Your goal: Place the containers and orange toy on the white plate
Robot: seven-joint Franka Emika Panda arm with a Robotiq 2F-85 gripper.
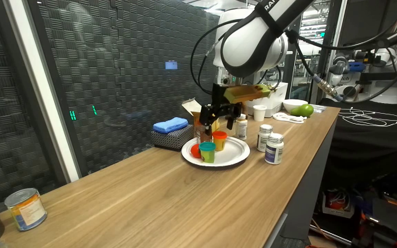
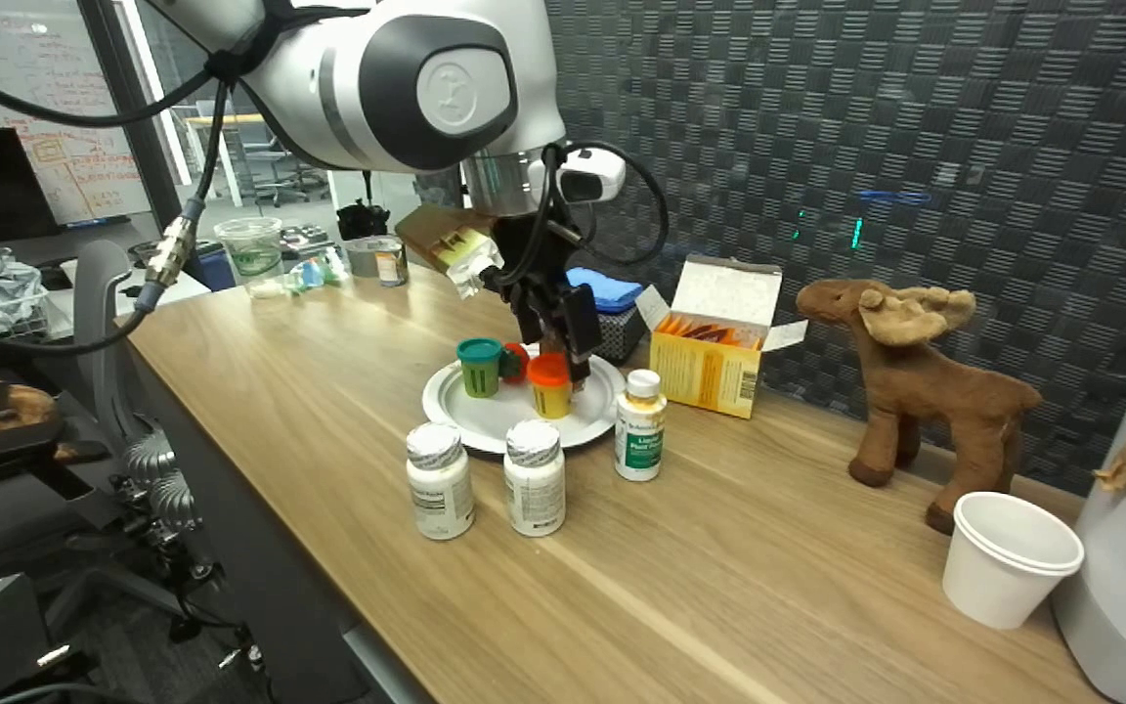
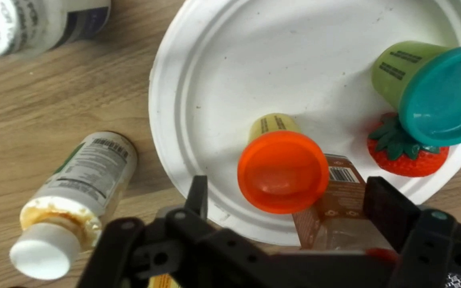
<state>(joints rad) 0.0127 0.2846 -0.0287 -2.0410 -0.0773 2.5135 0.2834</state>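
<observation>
In an exterior view, your gripper point(image 1: 219, 127) hangs over the plate point(image 1: 237, 151), fingers spread. On the plate you see the green cup point(image 1: 207, 155), the toy point(image 1: 195, 151) partly hidden behind it, and the yellow cup point(image 1: 220, 142); the jar point(image 1: 202, 138) stands at the far side, partly behind a finger. Two bottles point(image 1: 274, 152) stand to the plate's right, a third bottle point(image 1: 242, 131) just beyond it. A cloth point(image 1: 171, 125) lies on a box point(image 1: 172, 138); a can point(image 1: 27, 210) stands well apart, front left.
</observation>
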